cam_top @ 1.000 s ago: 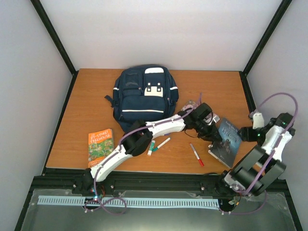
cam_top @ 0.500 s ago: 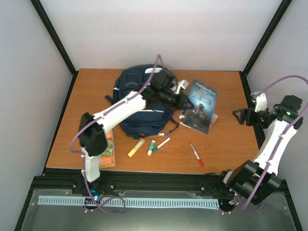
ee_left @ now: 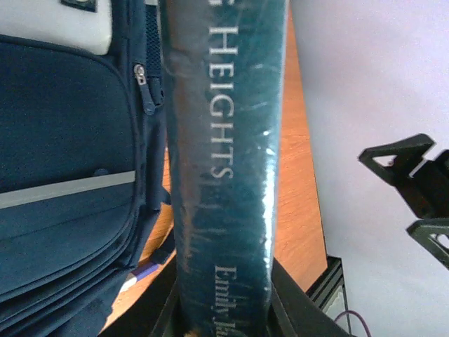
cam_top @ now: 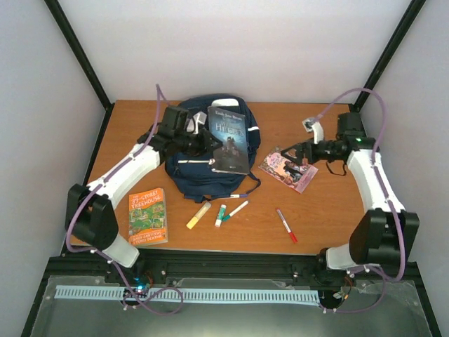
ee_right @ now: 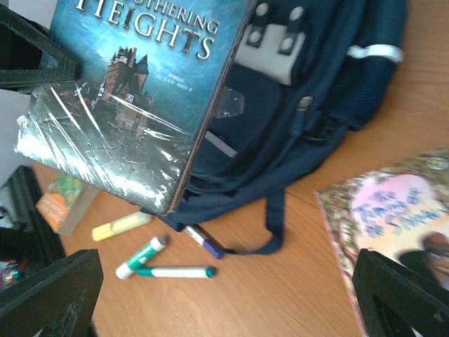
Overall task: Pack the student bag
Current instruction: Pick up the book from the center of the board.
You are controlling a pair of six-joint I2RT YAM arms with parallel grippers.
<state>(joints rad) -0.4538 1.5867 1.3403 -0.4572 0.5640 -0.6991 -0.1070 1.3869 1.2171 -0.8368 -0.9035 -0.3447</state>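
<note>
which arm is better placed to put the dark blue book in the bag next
Left, likely: the left gripper is shut on the dark blue book, held over the student bag. The right gripper is open and empty, beside the pink book.

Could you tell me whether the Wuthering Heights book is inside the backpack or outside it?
Outside: the book is held over the student bag in the left fingers, its whole cover showing.

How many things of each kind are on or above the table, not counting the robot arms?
Navy backpack: 1
Books: 3 (Wuthering Heights, orange Treehouse book, pink picture book)
Markers and pens: 5 (yellow highlighter, green-capped marker, white pen, red pen, purple pen)
Total: 9
</note>
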